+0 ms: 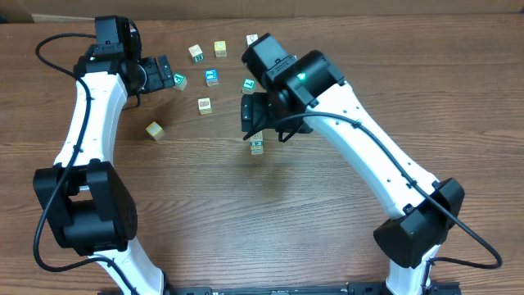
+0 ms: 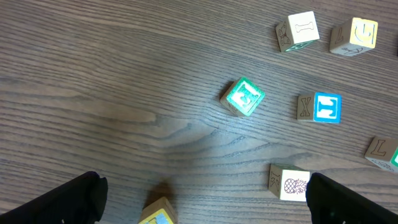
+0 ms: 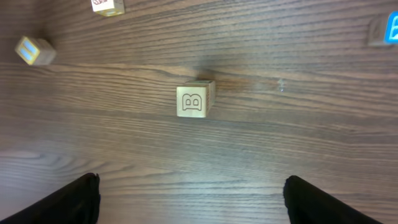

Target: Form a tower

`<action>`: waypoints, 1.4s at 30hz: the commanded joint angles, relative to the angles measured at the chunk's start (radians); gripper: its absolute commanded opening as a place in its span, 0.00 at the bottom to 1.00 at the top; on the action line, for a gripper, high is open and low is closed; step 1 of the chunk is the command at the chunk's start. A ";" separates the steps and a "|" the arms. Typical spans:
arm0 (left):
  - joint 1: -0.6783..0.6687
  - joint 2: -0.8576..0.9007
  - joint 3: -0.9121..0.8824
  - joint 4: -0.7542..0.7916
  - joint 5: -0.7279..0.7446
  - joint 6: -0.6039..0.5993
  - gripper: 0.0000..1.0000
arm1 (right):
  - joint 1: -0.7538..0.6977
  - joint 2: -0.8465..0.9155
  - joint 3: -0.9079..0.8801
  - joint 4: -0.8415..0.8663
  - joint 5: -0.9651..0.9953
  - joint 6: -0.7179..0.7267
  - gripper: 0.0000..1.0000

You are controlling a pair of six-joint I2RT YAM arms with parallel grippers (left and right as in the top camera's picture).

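Observation:
The tower [image 1: 257, 146] is a short, narrow stack of small wooden cubes just in front of my right gripper [image 1: 250, 115]. In the right wrist view I look down on its top cube [image 3: 194, 101], a cream face with a letter B. It stands ahead of the right gripper [image 3: 193, 205], which is open with only bare table between its fingers. My left gripper [image 1: 168, 75] is open at the back left, beside a green-faced cube [image 1: 178, 81]. In the left wrist view that green cube [image 2: 243, 97] lies ahead of the open left gripper [image 2: 205, 208].
Loose cubes lie scattered at the back: a blue one [image 2: 326, 107], a pineapple one [image 2: 289, 183] by the right finger, a bone one [image 2: 298, 30], a yellow one [image 2: 354, 34]. A yellow-and-blue cube [image 2: 158, 213] sits on the table below the left fingers, touching neither. Another cube [image 1: 155, 129] lies left.

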 commanded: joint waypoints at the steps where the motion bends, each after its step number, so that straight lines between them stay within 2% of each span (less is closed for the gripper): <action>1: -0.003 -0.028 0.000 0.003 0.000 -0.009 1.00 | 0.037 0.050 0.034 0.003 0.106 -0.014 0.94; 3: -0.003 -0.028 0.000 0.003 0.000 -0.009 1.00 | 0.045 0.073 0.034 0.007 0.108 -0.051 1.00; 8: -0.003 -0.028 0.000 0.003 0.000 -0.009 1.00 | 0.051 0.108 0.033 0.086 0.008 -0.122 1.00; 17: -0.003 -0.028 0.000 0.003 0.000 -0.009 0.99 | 0.053 0.116 0.031 0.126 0.008 -0.121 1.00; 23: -0.003 -0.028 0.000 0.003 0.000 -0.009 0.99 | 0.055 0.141 -0.003 0.127 0.057 -0.039 1.00; 42: -0.003 -0.028 0.000 0.003 0.000 -0.009 1.00 | 0.058 0.290 -0.040 0.154 0.061 0.046 1.00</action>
